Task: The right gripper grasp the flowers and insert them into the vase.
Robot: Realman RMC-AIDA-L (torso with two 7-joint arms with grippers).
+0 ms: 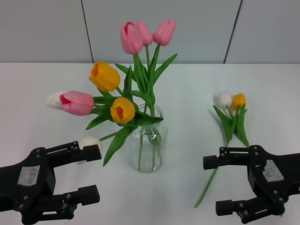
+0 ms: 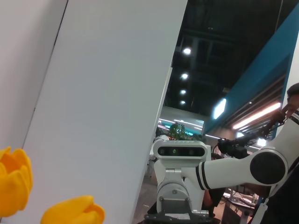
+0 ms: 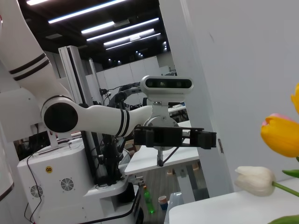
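Lining up for a stem grab: right gripper (image 1: pixel 213 184) hung at 4 o'clock from the vase (image 1: pixel 150 145), fingers released and empty.
Deep-pink flowers (image 1: pixel 77 103) leaned out of the vase at 9 o'clock, while a white tulip (image 1: pixel 223 99) and an orange tulip (image 1: pixel 239 100) lay on the counter (image 1: pixel 272 89) at 3 o'clock. I'd pinch mid-stem and lower it stem-first. Left gripper (image 1: pixel 97 173) was parked at 8 o'clock, fingers apart.

Head view down over the table (image 1: pixel 262 89); both wrist views level, outward, sharing tulips.

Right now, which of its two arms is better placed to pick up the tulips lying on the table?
The right gripper: it's open beside the loose tulips' stems; the left gripper is across the vase.
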